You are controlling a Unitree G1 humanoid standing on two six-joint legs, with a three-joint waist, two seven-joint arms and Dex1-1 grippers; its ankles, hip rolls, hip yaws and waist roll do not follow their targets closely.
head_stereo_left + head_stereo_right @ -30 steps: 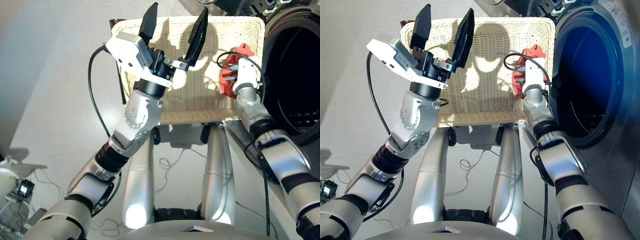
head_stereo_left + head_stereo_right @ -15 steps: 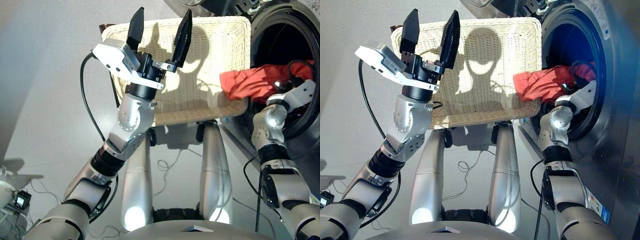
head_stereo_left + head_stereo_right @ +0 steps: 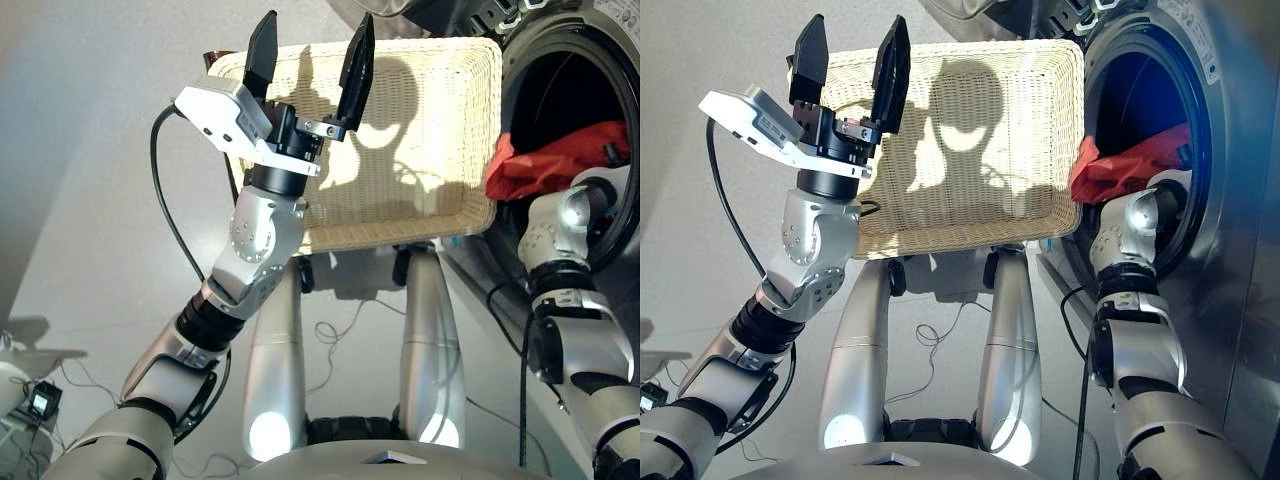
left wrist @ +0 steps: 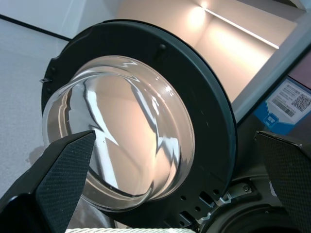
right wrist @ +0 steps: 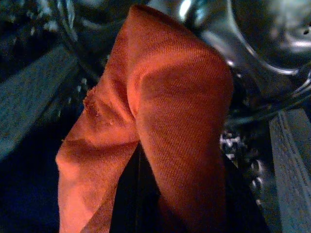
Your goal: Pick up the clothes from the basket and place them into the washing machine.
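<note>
Left eye view: the left claw [image 3: 305, 60] stands empty, fingers spread wide, above the bare cream wicker basket [image 3: 420, 160]. At three o'clock the coral red garment [image 3: 560, 160] hangs across the drum mouth of the washing machine [image 3: 570, 60], with the right arm reaching in beneath it.

Left wrist view: only the round glass door [image 4: 131, 141] shows between the parted fingers.

Right wrist view: the red cloth drapes in limp folds between the fingers of the right claw. It looks light, soft and floppy, best pinched at a bunched fold.
</note>
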